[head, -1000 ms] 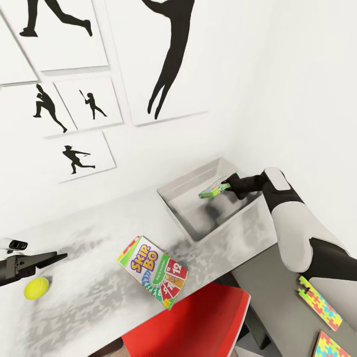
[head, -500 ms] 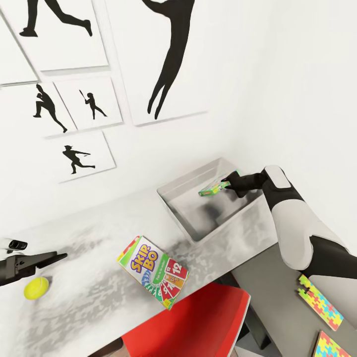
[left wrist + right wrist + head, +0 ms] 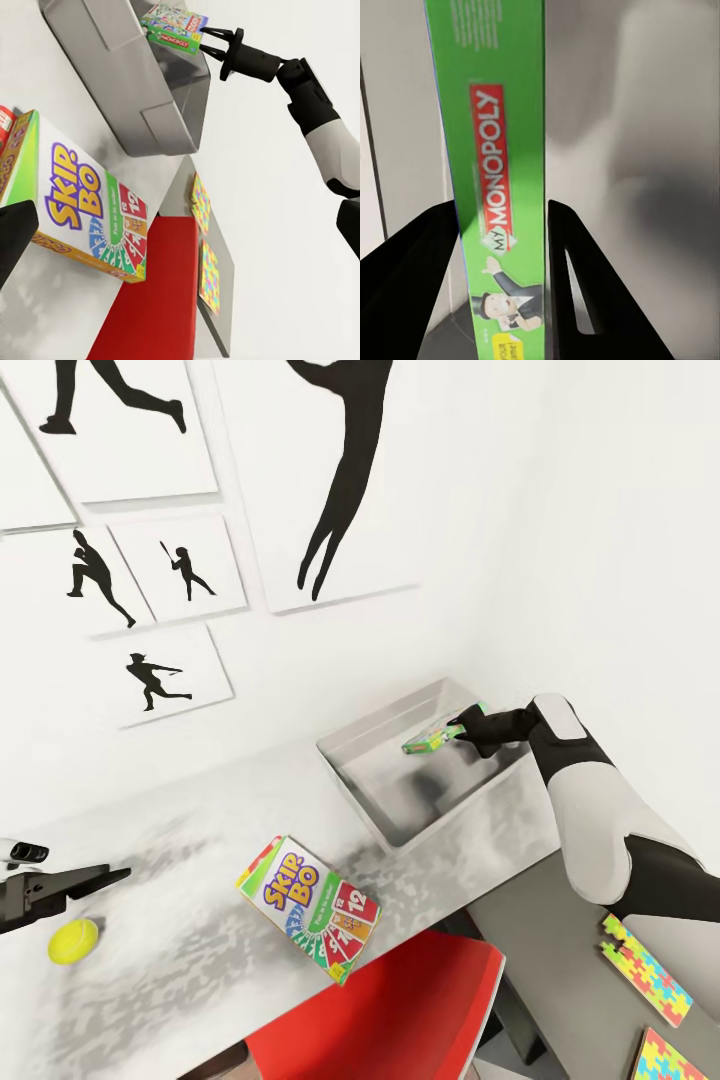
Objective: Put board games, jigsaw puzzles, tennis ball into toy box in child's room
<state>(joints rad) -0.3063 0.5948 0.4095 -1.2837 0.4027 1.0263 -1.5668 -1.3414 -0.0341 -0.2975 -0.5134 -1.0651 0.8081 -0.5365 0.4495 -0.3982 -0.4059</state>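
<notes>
Skip-Bo box (image 3: 310,908) between tennis ball (image 3: 73,941) and toy box (image 3: 420,800)

Bright, even, flat simulator light fills all three views; the white wall (image 3: 560,510) is nearly blown out, with no visible source and no glare. Shadows are soft and smudged: a dark blot lies inside the grey toy box (image 3: 430,792); mottled grey patches spread over the table (image 3: 190,950). The head view is sharp but tilted, its lines leaning toward the edges; the right wrist view is slightly soft, the Monopoly box (image 3: 502,172) close and a little blurred.
</notes>
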